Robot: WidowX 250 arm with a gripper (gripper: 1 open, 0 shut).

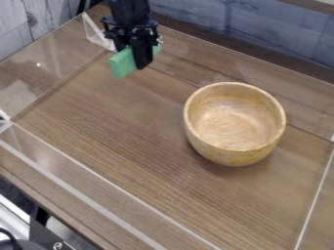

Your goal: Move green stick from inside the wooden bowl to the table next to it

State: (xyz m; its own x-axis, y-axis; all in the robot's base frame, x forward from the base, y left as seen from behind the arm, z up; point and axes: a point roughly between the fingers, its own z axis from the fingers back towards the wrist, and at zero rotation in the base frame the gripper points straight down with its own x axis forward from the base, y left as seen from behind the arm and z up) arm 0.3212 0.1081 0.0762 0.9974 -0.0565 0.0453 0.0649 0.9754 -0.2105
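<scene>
While clamped on green stick (123,63) | hand (135,54) above table (117,146) | wooden bowl (235,121) well apart

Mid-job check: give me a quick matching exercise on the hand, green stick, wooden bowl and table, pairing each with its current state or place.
Things:
1. hand
2. green stick
3. wooden bowl
4. table

States:
A. empty, sitting right of centre
B. shut on an object, at the far left
C. brown wood grain, clear walls around
D. held above the tabletop, outside the bowl

Pairs: 1-B, 2-D, 3-A, 4-C
</scene>
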